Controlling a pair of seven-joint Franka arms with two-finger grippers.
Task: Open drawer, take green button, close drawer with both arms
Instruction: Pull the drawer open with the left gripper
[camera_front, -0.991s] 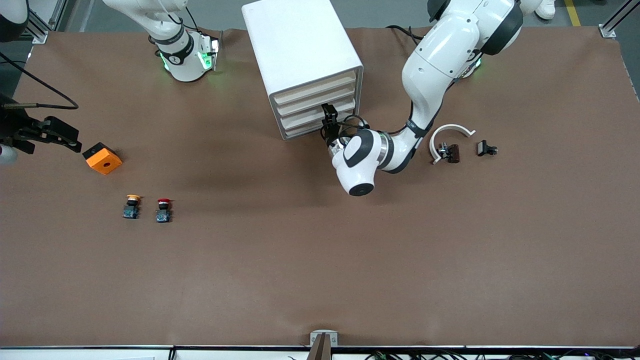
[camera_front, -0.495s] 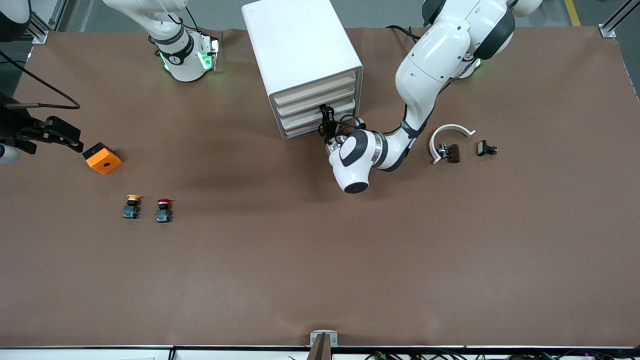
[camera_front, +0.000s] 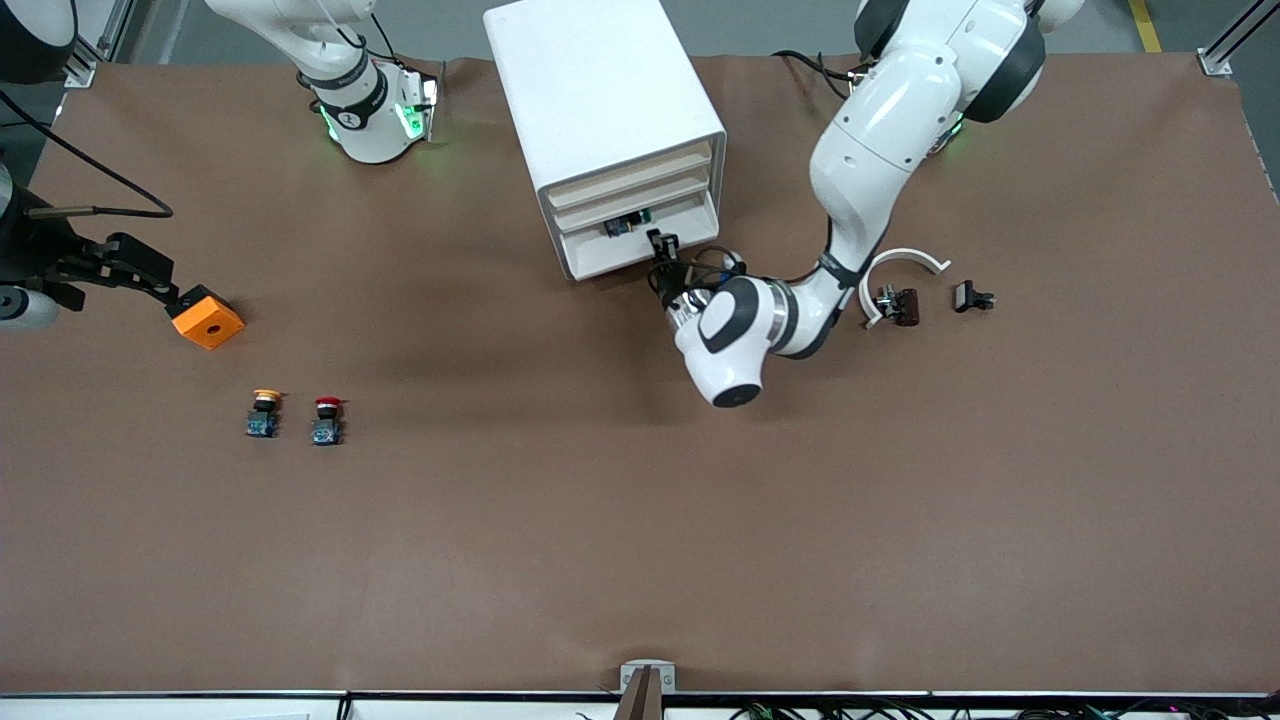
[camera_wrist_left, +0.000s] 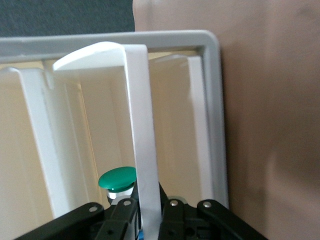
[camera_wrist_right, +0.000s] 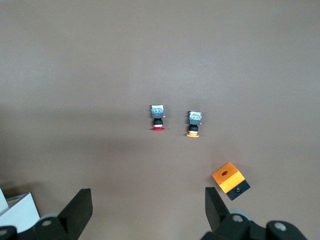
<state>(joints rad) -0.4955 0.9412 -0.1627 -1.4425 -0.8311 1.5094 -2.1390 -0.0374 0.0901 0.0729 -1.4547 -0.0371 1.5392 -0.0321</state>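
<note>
The white cabinet (camera_front: 590, 80) stands between the arm bases. One of its lower drawers (camera_front: 600, 255) is pulled partway out. My left gripper (camera_front: 663, 243) is shut on the drawer's front edge (camera_wrist_left: 142, 125), seen in the left wrist view with the gripper (camera_wrist_left: 148, 205) clamped round it. The green-capped button (camera_wrist_left: 117, 178) lies inside the open drawer, just past the fingers; it also shows in the front view (camera_front: 627, 224). My right gripper (camera_front: 150, 275) hangs open and empty over the table at the right arm's end, beside an orange block; its wrist view shows the gripper (camera_wrist_right: 147, 200) wide open.
An orange block (camera_front: 205, 316) lies by the right gripper. A yellow-capped button (camera_front: 264, 412) and a red-capped button (camera_front: 327, 419) stand nearer the front camera. A white curved piece (camera_front: 900, 262) and two small dark parts (camera_front: 897, 304) (camera_front: 973, 297) lie toward the left arm's end.
The left gripper has pulled the drawer out from the cabinet toward the front camera, uncovering the green button. The right gripper has drifted slightly toward the orange block.
</note>
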